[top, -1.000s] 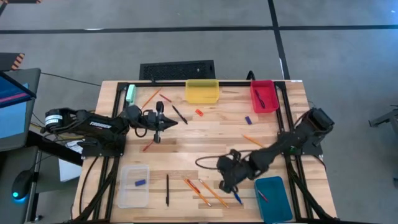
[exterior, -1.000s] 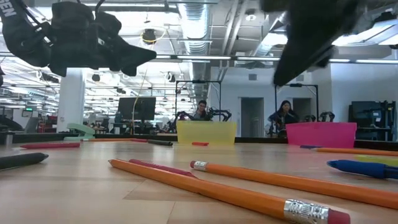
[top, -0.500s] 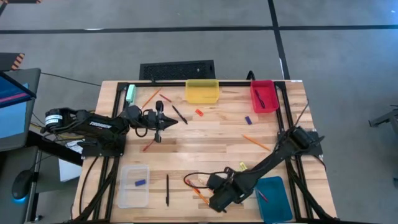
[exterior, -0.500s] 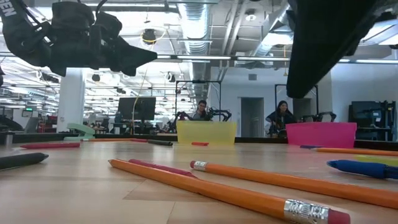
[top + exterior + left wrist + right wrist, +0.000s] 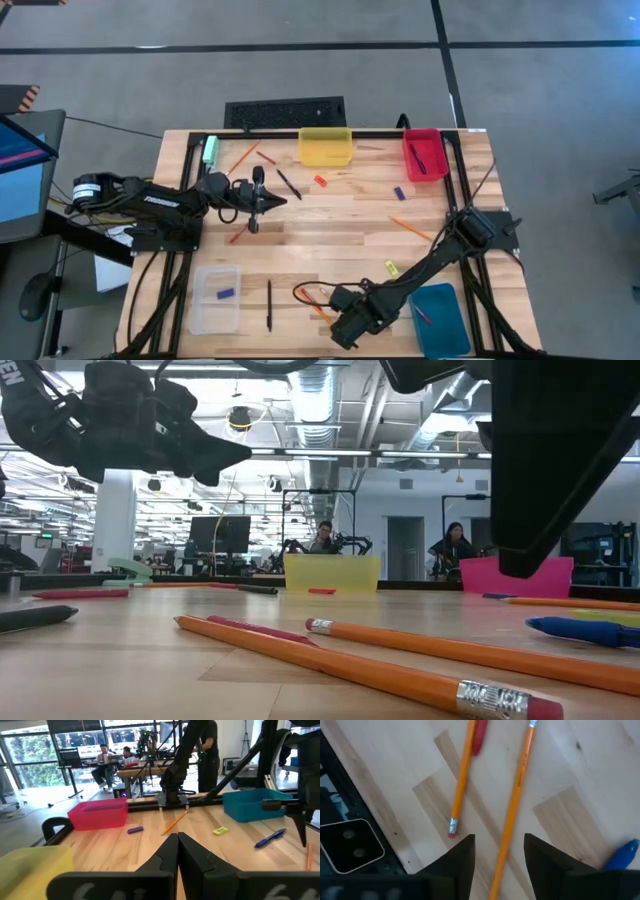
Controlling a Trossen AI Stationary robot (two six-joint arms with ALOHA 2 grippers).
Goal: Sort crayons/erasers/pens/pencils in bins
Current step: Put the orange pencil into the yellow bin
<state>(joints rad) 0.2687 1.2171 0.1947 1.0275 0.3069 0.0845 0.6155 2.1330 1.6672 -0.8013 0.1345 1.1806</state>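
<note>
My right gripper (image 5: 500, 842) is open near the table's front edge and points steeply down. Its fingers stand on either side of an orange pencil (image 5: 512, 815) without touching it; in the low view the gripper (image 5: 545, 500) hangs clear of the wood. A second pencil (image 5: 461, 780) and a red crayon (image 5: 480, 735) lie just beside it, and a blue pen (image 5: 622, 855) lies on the other side. My left gripper (image 5: 262, 200) waits shut and level over the table's left half. The bins are yellow (image 5: 325, 146), red (image 5: 423, 153), teal (image 5: 438, 318) and clear (image 5: 216, 298).
Loose on the wood are a yellow eraser (image 5: 392, 268), a purple eraser (image 5: 399, 193), a red-orange eraser (image 5: 320, 181), another pencil (image 5: 412, 228), two black pens (image 5: 268, 305) (image 5: 288, 183) and a pale-green block (image 5: 210, 150). A blue eraser (image 5: 226, 294) lies in the clear bin. People sit beyond the table.
My right gripper has travelled toward the table's near edge and a little leftward, sinking and tipping more steeply downward, and now hangs over the two pencils. In the low view its narrow tip has become a broad block, so it has opened.
</note>
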